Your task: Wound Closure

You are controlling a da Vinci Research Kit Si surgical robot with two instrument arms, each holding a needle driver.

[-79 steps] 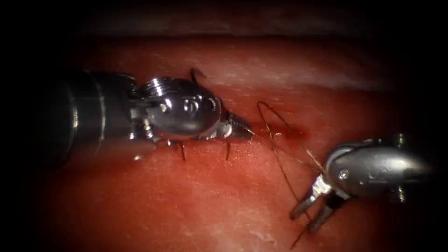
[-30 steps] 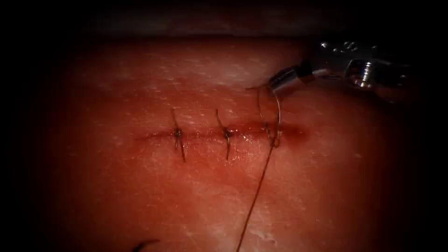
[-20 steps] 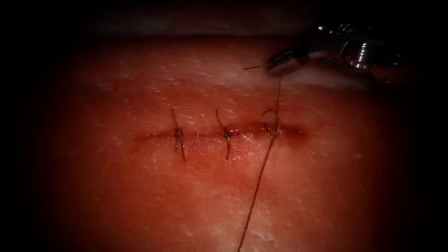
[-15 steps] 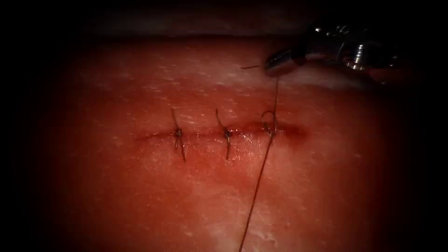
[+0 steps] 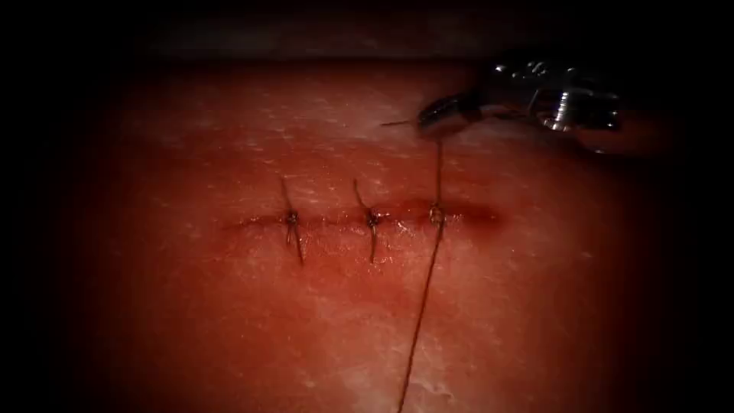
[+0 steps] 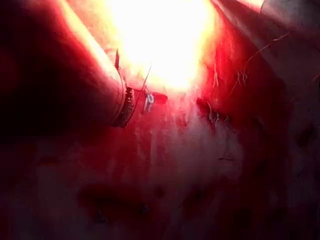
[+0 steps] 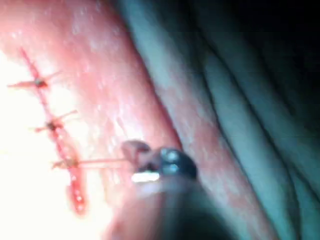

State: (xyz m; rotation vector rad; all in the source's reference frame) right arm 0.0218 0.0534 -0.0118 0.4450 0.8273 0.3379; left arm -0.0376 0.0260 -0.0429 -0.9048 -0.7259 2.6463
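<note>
Taut thread [image 5: 438, 172] in R end effector [image 5: 437, 115]

Surgical training lab, bench setup. Evidence: slab of pork tissue [image 5: 229, 321] with a straight cut [image 5: 352, 220] partly closed by three stitches [image 5: 292, 219], thread [image 5: 423, 298] trailing off, and a steel wristed robot claw [image 5: 440, 115] lit by an endoscope, dark all around.
</note>
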